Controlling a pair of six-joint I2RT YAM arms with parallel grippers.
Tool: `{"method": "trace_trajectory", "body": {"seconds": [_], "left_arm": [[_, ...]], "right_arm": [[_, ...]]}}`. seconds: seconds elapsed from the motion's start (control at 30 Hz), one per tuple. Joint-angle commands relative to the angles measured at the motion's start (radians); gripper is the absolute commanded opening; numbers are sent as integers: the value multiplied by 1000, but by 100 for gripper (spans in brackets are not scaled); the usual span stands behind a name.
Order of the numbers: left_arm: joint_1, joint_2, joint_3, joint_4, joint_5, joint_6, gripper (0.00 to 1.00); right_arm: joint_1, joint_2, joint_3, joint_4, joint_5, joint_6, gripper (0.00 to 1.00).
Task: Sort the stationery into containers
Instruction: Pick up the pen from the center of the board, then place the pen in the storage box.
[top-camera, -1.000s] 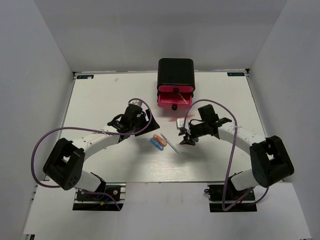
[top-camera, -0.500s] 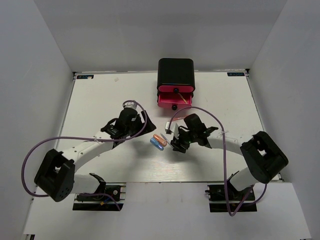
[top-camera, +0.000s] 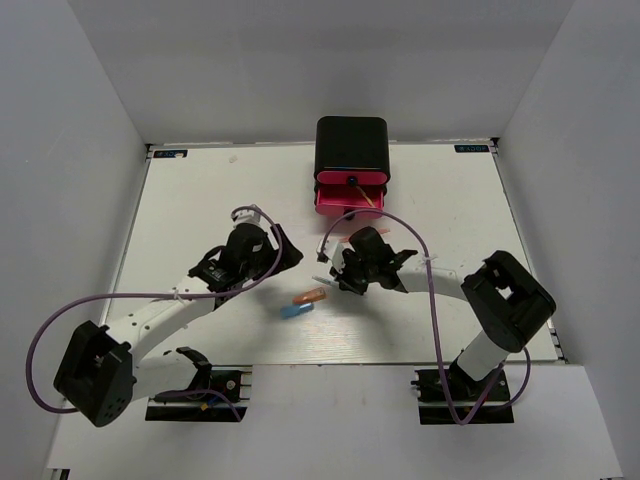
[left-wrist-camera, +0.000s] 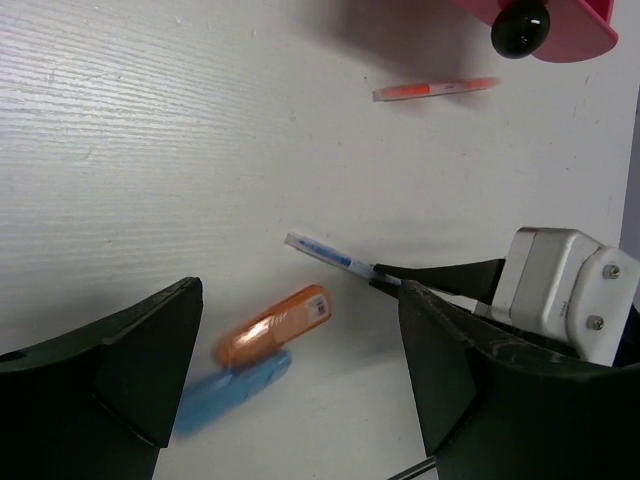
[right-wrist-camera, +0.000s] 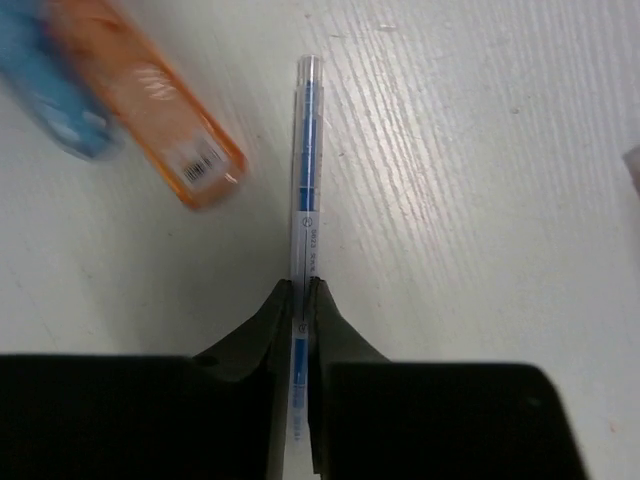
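Blue and orange come first. Nearest the near edge of the table (top-camera: 180, 200), about midway along it, we see the blue capsule-shaped piece (top-camera: 293, 311). The orange capsule-shaped piece (top-camera: 313, 295) is right against it on the far side, and both lie loose.

Just beyond them is the light-blue pen (right-wrist-camera: 307, 170), its free tip just beside the orange piece. The right gripper (right-wrist-camera: 300, 296) has its fingers pinched together on the pen's barrel. We cannot tell whether the pen is off the surface yet. The left gripper (top-camera: 284, 250) hangs a little to the left, fingers spread wide and holding nothing.

Farther on, a pink-orange pen (left-wrist-camera: 435, 89) lies loose just in front of the pink drawers (top-camera: 350, 197). These stand partly pulled out of the black cabinet (top-camera: 351, 148) at the middle of the far edge.

We judge the sorting far from finished, since four items are outside the drawers and only one of them is gripped. We cannot make out what the drawers hold.
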Motion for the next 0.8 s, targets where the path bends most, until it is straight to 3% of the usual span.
{"method": "trace_trajectory", "body": {"seconds": [0.0,0.1,0.47,0.77], "left_arm": [[4,-39,-14,-13,-25,-5,89],[4,-39,-24,-4,-16,-5,89],[4,-8,-56,-65,-6,-24,89],[4,-86,-100,-56,-26,-35,89]], "right_arm": [[2,-28,17,-1,82,23,4],[-10,-49,23,2,114,23,0],[-99,-147,204,71,85,-72,0],[-218,-118,291,194,-16,-340,0]]}}
